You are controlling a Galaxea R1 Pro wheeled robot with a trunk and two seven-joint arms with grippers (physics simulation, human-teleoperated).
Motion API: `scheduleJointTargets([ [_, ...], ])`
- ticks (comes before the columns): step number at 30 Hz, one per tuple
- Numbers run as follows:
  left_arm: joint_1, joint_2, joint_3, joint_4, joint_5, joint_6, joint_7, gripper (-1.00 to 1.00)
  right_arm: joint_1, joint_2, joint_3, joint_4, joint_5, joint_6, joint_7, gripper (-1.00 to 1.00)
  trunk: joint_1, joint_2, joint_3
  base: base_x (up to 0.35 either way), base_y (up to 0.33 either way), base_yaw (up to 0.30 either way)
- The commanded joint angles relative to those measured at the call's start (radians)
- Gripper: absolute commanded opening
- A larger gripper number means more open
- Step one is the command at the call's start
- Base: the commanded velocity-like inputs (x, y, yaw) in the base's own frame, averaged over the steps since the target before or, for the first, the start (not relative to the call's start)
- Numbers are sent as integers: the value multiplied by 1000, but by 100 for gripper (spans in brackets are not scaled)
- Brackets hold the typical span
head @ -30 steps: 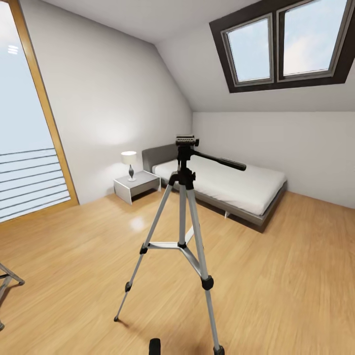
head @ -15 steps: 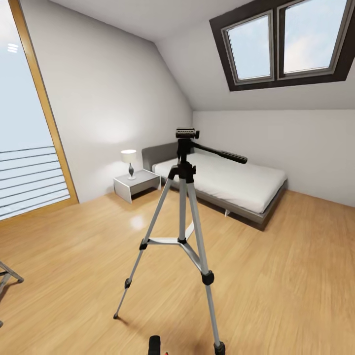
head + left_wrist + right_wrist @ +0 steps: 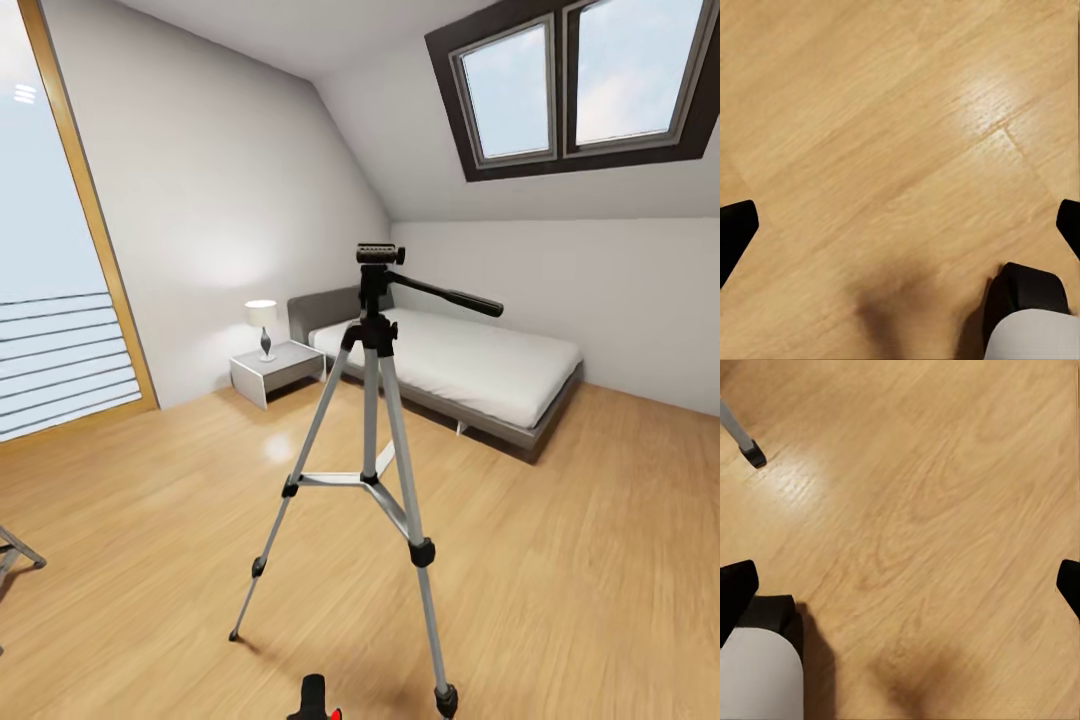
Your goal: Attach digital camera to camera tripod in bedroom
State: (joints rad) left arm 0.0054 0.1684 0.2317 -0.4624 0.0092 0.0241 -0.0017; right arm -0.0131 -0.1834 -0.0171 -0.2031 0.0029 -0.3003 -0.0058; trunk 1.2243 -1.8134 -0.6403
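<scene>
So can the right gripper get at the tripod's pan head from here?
Probably not yet: the right gripper hangs open, facing the floor, while the pan head tops the camera tripod, unobstructed.

The tripod point(image 3: 372, 470) stands upright on the light wood floor point(image 3: 560, 560) of the bedroom, at the centre of the head view. Three silver legs splay out, braced midway, with black joints and feet. Its black pan head point(image 3: 378, 254) sits level and bare on top, the long black handle point(image 3: 450, 295) pointing toward 3 o'clock. One foot point(image 3: 753, 455) shows in the right wrist view. Beyond it, at 1 o'clock, lies the low grey bed point(image 3: 470, 365).
</scene>
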Motion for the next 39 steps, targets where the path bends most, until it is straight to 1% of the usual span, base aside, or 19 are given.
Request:
scheduleJointTargets([
  [1,1,-1,6,-33,1,11,0,100,-1,0,-1,-22,1,-5,-1,100,4,-8,-4,0,0,0],
  [5,1,-1,9,-84,0,40,0,100,-1,-6,-2,-76,1,-7,-4,100,19,-36,-17,0,0,0],
  [6,1,-1,10,-112,0,60,-1,100,-1,-16,-2,-111,1,-7,-10,100,23,-43,-20,0,0,0],
  [9,1,-2,11,-158,0,95,-1,100,0,-33,-4,-171,0,-8,-21,100,35,-64,-29,0,0,0],
  [12,1,-3,11,-198,0,138,-1,100,0,-49,-22,-231,-2,-8,-31,100,46,-85,-39,0,0,0],
  [14,1,-3,11,-218,0,167,-1,100,-1,-56,-53,-268,-4,-8,-36,100,54,-99,-45,0,0,0],
  [16,1,-4,11,-230,0,191,-2,100,-1,-61,-95,-303,-5,-7,-39,100,61,-113,-51,0,0,0],
  [17,1,-4,10,-239,0,208,-2,100,-1,-64,-138,-341,-5,-7,-41,100,65,-120,-54,0,0,0],
  [18,1,-4,10,-243,0,214,-2,100,-1,-65,-158,-360,-6,-7,-42,100,69,-127,-57,0,0,0],
  [20,1,-4,10,-249,0,223,-3,100,-1,-66,-190,-398,-6,-7,-42,100,77,-141,-64,0,0,0],
  [23,1,-6,9,-262,0,231,-3,100,-1,-67,-218,-447,-7,-7,-42,100,88,-162,-73,0,0,0],
  [28,1,-17,8,-274,0,237,-3,100,-1,-68,-239,-496,-7,-8,-41,100,107,-197,-89,0,0,0],
  [29,1,-23,7,-278,-1,238,-4,100,-1,-68,-243,-510,-7,-8,-41,100,111,-204,-92,0,0,0],
  [39,1,-45,-2,-281,-1,241,-11,100,-1,-68,-245,-523,-6,-20,-39,100,150,-274,-123,0,0,0],
])
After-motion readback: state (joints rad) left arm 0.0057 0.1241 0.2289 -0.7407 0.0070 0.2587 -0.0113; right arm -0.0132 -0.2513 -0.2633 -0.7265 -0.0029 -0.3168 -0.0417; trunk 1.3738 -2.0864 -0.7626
